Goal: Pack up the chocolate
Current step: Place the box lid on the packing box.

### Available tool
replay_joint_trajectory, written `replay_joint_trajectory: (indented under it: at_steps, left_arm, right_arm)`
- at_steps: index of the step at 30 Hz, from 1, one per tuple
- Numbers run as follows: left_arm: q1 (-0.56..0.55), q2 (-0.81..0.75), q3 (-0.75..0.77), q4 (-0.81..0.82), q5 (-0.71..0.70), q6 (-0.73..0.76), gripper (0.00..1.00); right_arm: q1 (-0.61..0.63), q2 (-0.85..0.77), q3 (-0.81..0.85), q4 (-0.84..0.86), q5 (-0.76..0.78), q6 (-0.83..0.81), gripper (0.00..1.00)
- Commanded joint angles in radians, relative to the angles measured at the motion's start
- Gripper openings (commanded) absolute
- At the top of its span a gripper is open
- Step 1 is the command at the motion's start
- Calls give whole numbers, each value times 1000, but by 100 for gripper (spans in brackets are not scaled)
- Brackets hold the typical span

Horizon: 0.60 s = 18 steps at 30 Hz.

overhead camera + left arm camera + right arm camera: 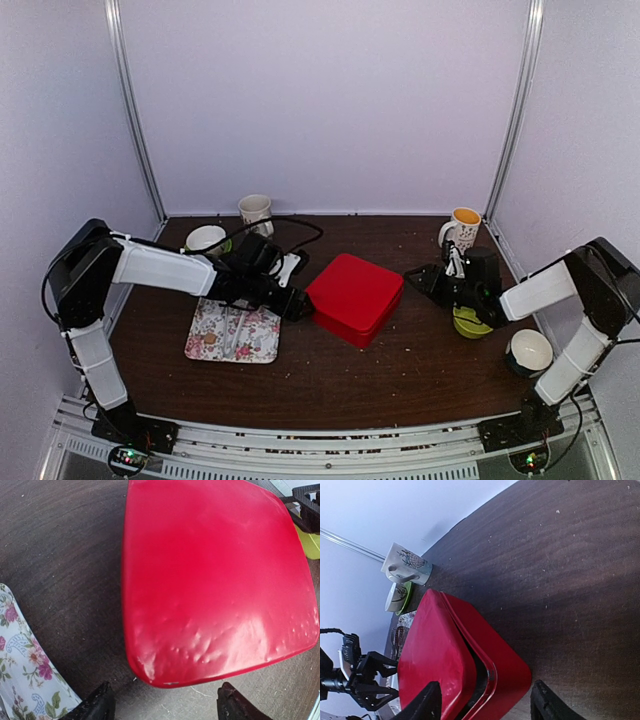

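Observation:
A red tin box (355, 297) stands at the table's middle with its red lid (215, 575) on it. In the right wrist view the lid (432, 655) sits askew, with a dark gap above the box rim (492, 672). My left gripper (296, 304) is open and empty just off the box's left corner, with its fingertips (97, 707) low beside the lid edge. My right gripper (427, 281) is open and empty just off the box's right side, with its fingertips (549, 705) astride the near corner. No chocolate pieces can be made out; the box's inside is hidden.
A floral tray (233, 332) with metal tongs (230, 330) lies left of the box. A white cup (255, 210) and a cup on a green saucer (205, 240) stand at the back left. A yellow-lined mug (463, 228), a green dish (470, 322) and a white cup (528, 352) are on the right.

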Motion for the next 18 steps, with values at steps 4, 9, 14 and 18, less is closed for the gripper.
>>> replay_joint_trajectory:
  at_steps: [4, 9, 14, 18]
  left_arm:
    - [7, 6, 18, 41, 17, -17, 73]
    - [7, -18, 0, 43, 19, -32, 74]
    - [12, -14, -21, 74, 20, -72, 74]
    - [31, -33, -109, 195, 53, -168, 74]
  right_arm:
    - [-10, -6, 142, -198, -47, -168, 71]
    - [-10, 50, 296, -375, -103, -277, 82]
    - [-10, 117, 393, -469, -107, -325, 79]
    - [-8, 164, 406, -437, -167, -291, 79]
